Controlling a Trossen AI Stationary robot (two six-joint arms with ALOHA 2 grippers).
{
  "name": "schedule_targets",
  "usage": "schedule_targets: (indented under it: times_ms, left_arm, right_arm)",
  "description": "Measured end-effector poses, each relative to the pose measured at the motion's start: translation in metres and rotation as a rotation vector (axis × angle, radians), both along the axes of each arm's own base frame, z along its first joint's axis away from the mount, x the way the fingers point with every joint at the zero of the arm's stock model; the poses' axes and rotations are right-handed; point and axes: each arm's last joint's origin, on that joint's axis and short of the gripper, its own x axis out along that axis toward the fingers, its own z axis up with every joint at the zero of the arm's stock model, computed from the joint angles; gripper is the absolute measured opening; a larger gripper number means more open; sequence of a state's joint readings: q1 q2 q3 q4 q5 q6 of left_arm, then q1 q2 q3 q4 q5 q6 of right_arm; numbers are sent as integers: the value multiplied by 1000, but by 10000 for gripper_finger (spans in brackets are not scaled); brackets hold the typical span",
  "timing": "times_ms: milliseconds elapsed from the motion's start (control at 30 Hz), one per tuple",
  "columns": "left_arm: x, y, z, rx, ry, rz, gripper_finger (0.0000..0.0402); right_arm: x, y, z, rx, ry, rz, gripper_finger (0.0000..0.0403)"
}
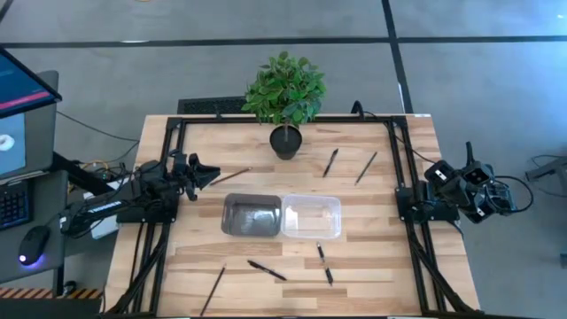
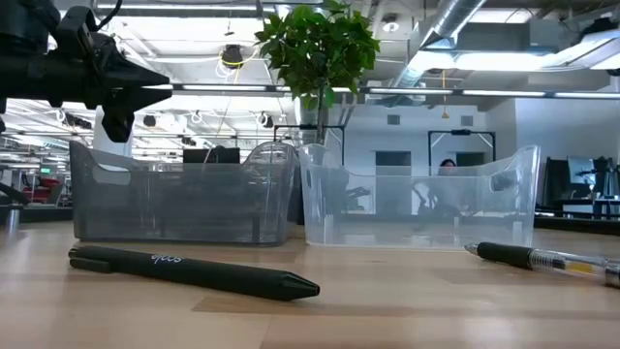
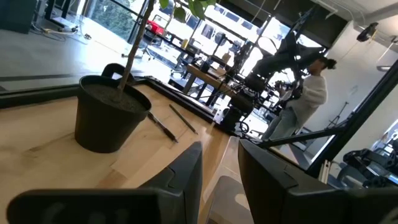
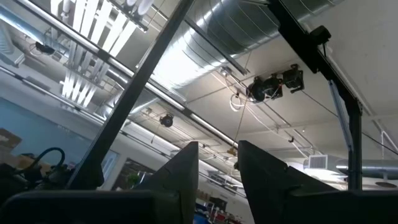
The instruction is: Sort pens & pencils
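Three black pens lie flat on the table: one beyond the bins (image 1: 330, 161), also in the left wrist view (image 3: 161, 127), and two near the front edge (image 1: 267, 270) (image 1: 324, 263), which the low view shows close up (image 2: 194, 271) (image 2: 542, 259). Three thin brownish pencils lie flat too: one (image 1: 232, 175) just in front of my left gripper, one far right (image 1: 366, 167) (image 3: 183, 118), one front left (image 1: 213, 289). My left gripper (image 1: 211, 173) (image 3: 221, 165) hovers open above the table's left side and touches nothing. My right gripper (image 4: 217, 165) is open, parked off the right edge and pointing at the ceiling.
A grey bin (image 1: 252, 215) (image 2: 184, 199) and a clear bin (image 1: 312, 217) (image 2: 417, 199) stand side by side mid-table. A potted plant (image 1: 285, 93) (image 3: 109, 118) stands at the far edge. A black frame (image 1: 390, 142) runs around the table. A person (image 3: 305, 99) is in the room beyond.
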State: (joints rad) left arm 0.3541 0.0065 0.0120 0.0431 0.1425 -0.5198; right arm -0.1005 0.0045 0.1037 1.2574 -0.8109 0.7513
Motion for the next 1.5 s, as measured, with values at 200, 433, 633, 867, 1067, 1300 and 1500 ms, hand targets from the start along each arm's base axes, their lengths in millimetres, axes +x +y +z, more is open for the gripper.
schedule_targets:
  times_ms: [200,433,633,867,1067,1300,1500]
  left_arm:
    - [0,0,0,0,0,0,94]
    - [0,0,0,0,0,0,94]
    - [0,0,0,0,0,0,94]
    - [0,0,0,0,0,0,94]
    - [0,0,0,0,0,0,94]
    - [0,2,1,2,-15,56,94]
    - [-3,7,3,-5,-33,261,94]
  right_arm:
    - [0,0,0,0,0,0,137]
    - [0,0,0,0,0,0,139]
    - [0,0,0,0,0,0,137]
    - [0,0,0,0,0,0,138]
    - [0,0,0,0,0,0,137]
    - [0,0,0,0,0,0,137]
    - [0,0,0,0,0,0,137]
